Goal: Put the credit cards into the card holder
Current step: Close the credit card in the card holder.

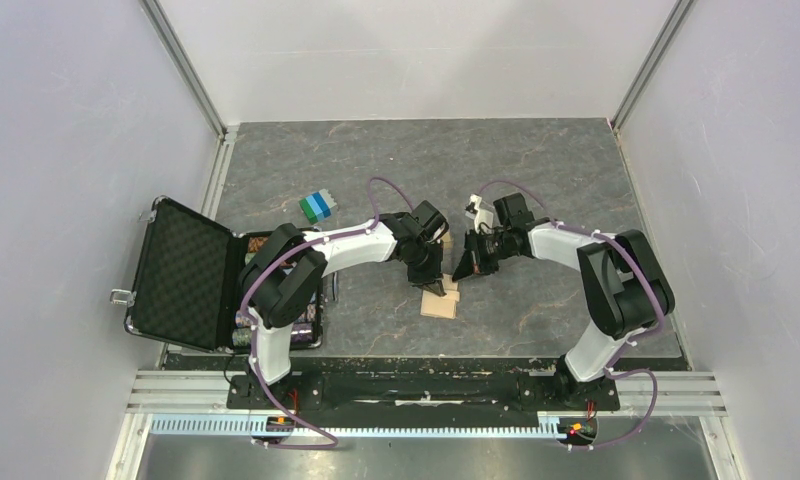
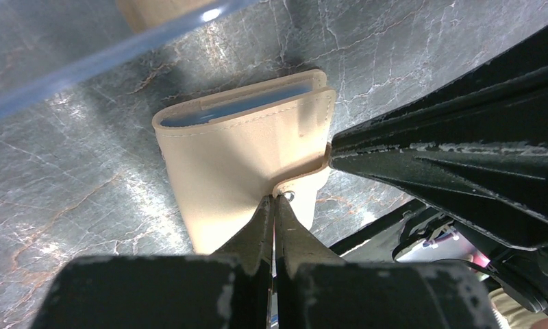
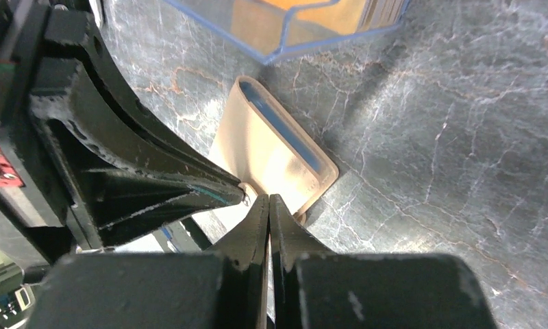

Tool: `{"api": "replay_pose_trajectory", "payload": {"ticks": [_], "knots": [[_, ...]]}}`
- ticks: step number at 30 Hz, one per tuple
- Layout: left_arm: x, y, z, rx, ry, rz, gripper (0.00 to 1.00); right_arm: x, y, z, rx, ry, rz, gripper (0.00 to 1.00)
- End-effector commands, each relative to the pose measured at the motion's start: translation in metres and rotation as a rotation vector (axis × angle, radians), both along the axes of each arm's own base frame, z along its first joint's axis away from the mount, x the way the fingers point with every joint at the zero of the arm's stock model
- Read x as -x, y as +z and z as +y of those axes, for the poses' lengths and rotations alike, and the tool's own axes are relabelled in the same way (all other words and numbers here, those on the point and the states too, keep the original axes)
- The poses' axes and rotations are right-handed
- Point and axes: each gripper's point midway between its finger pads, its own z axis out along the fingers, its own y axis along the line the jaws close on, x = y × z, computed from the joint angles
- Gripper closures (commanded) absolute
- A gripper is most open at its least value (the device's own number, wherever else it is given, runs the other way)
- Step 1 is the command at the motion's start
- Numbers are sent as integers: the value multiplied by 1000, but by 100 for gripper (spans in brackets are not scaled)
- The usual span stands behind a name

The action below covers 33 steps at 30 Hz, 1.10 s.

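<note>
The tan card holder (image 2: pixel 237 157) lies folded on the dark marbled table, its light-blue inside showing along the far edge. It also shows in the top view (image 1: pixel 439 305) and the right wrist view (image 3: pixel 271 151). My left gripper (image 2: pixel 277 199) is shut on its small snap tab. My right gripper (image 3: pixel 268 199) is shut just over the holder, right beside the left fingertips. In the top view the left gripper (image 1: pixel 438 288) and the right gripper (image 1: pixel 466 272) meet over the holder. No loose credit card is in view.
An orange clear-lidded box (image 3: pixel 312 20) sits just beyond the holder and also shows in the left wrist view (image 2: pixel 155 34). An open black foam-lined case (image 1: pixel 181 275) stands at the left edge. A green-and-blue block (image 1: pixel 318 206) lies behind the left arm.
</note>
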Motion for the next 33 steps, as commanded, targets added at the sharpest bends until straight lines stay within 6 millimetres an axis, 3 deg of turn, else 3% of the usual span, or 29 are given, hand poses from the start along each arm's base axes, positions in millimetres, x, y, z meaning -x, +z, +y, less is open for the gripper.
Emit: {"api": "replay_pose_trajectory", "payload": {"ticks": [1,17,26,33], "knots": [[-3,-9,8,-65,-31,-27,98,13,5,3,-23,53,-9,100],[-4,-21,11,-103,-17,-9,98,27,1,18,-31,150,30,100],[-1,-30,13,-118,-15,13,98,23,-36,1,151,89,64,100],[2,-49,25,-202,-2,45,98,24,-54,-7,255,69,83,100]]}}
